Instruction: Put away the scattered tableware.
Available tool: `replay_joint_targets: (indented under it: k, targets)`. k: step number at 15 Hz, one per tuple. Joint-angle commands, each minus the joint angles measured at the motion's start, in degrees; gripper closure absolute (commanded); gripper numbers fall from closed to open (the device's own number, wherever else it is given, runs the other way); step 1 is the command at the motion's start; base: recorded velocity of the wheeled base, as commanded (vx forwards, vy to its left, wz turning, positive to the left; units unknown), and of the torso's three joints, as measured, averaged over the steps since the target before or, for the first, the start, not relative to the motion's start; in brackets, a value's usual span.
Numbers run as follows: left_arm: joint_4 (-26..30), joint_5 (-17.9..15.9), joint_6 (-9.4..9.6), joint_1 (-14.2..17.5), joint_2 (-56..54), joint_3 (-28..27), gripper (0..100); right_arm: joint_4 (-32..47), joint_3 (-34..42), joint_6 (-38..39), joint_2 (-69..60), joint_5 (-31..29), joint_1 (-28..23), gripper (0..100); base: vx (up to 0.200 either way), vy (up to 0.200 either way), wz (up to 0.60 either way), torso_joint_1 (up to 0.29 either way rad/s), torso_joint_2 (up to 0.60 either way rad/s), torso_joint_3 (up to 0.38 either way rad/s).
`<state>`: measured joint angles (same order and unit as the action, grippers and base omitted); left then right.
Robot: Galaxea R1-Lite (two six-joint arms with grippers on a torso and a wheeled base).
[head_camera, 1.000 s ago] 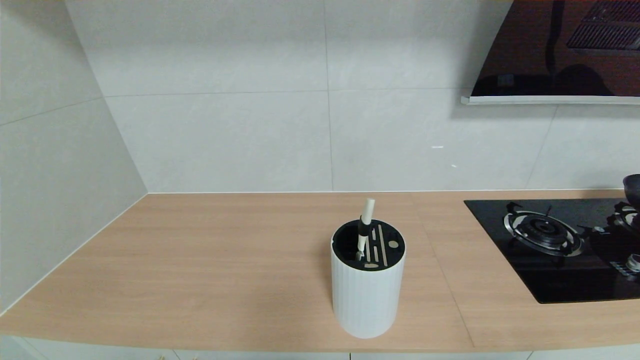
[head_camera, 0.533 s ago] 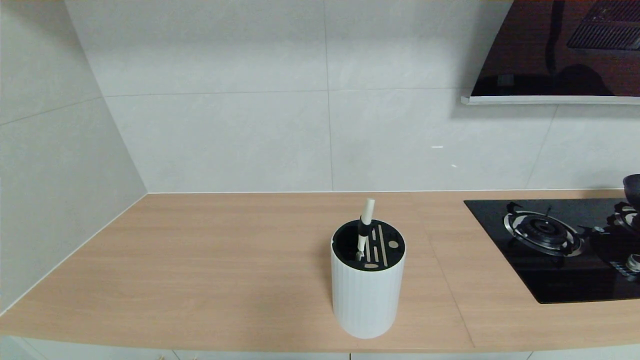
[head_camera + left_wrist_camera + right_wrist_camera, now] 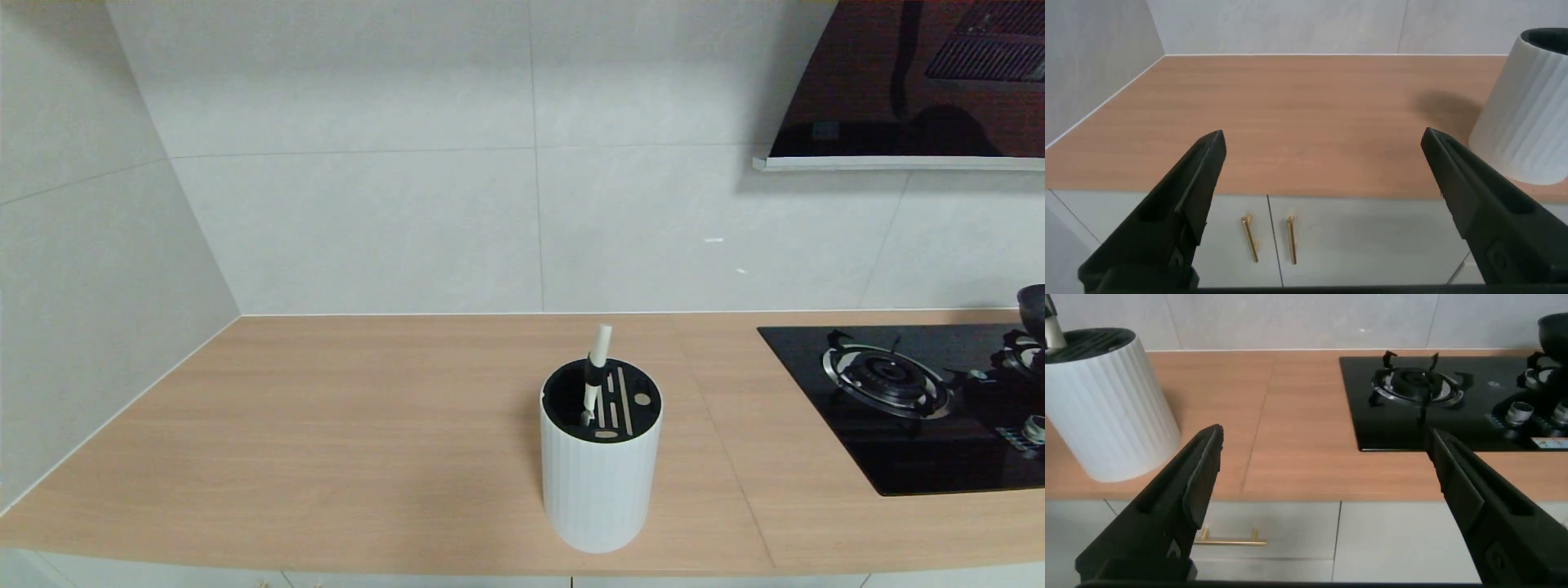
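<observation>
The left gripper (image 3: 1321, 143) and the right gripper (image 3: 1324, 437) are both spread wide and empty. Ahead, between them, the white ribbed holder (image 3: 600, 482) stands on the countertop (image 3: 367, 449), a white-handled utensil (image 3: 601, 347) tilted inside. The gas hob (image 3: 1429, 400) lies beyond the right gripper.

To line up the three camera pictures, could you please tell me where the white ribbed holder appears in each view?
Head view: the white ribbed holder stands lower centre, near the countertop's front edge, left of the hob.
Left wrist view: the holder stands on the countertop, cut by the picture's edge.
Right wrist view: the holder stands on the countertop, apart from the hob.
Shared landmark: the wooden countertop.
</observation>
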<state>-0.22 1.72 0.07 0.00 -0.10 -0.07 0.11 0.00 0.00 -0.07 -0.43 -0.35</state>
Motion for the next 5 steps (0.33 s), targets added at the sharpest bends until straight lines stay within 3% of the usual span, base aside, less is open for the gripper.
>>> replay_joint_targets:
  k: [1,5]
  targets:
    - [0.0,0.0,0.01,0.0,0.2,0.0,0,0.1,0.0,0.1,0.1,0.0,0.0,0,0.0,0.0,0.0,0.0,0.0,0.0]
    - [0.0,0.0,-0.07,0.0,0.1,0.0,0,0.1,0.0,-0.1,0.1,0.1,0.0,0,0.0,0.0,0.0,0.0,0.0,0.0]
